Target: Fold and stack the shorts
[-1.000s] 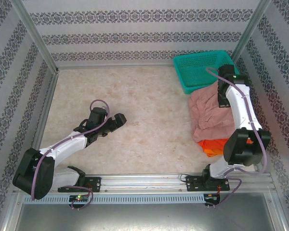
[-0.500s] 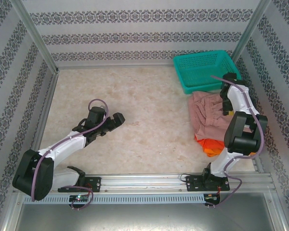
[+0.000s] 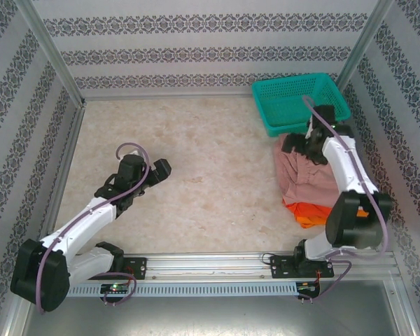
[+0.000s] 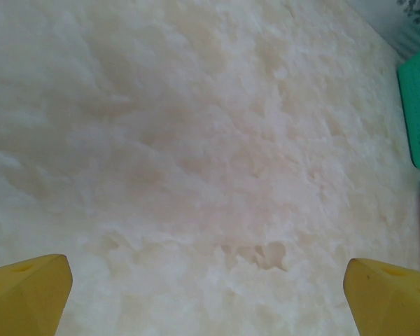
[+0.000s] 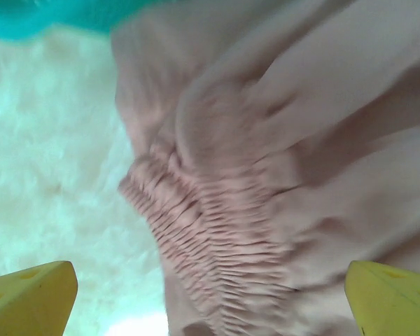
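Over on the right side of the pale marbled beige tabletop [image 3: 210, 175], the dusty pink soft cloth shorts [image 3: 309, 178] are lying in a rumpled heap. They're just in front of the teal plastic mesh basket [image 3: 266, 120] that's sitting in the far right corner. Some bright orange cloth shorts [image 3: 306, 214] are peeking out from under the near edge of the pink pile, touching it. Can't tell from up top if that's one pair or two.

The right gripper [image 3: 299, 145] is hanging right over the far end of the pink pair, close to the basket. On its wrist camera the two yellow fingertips [image 5: 29, 297] are sitting way out at either bottom corner, so the jaws are standing wide open and aren't pinching anything. The gathered elastic waistband [image 5: 196, 231] of the pink shorts is showing underneath between them, kinda blurry.

The left gripper [image 3: 158, 168] is hovering over bare table on the left half, well apart from all the cloth and pointing toward the right. Its yellow fingertips are also spread wide with bare tabletop between them, so it's open and holding nothing. A sliver of the basket is poking in at the right edge of that wrist view.
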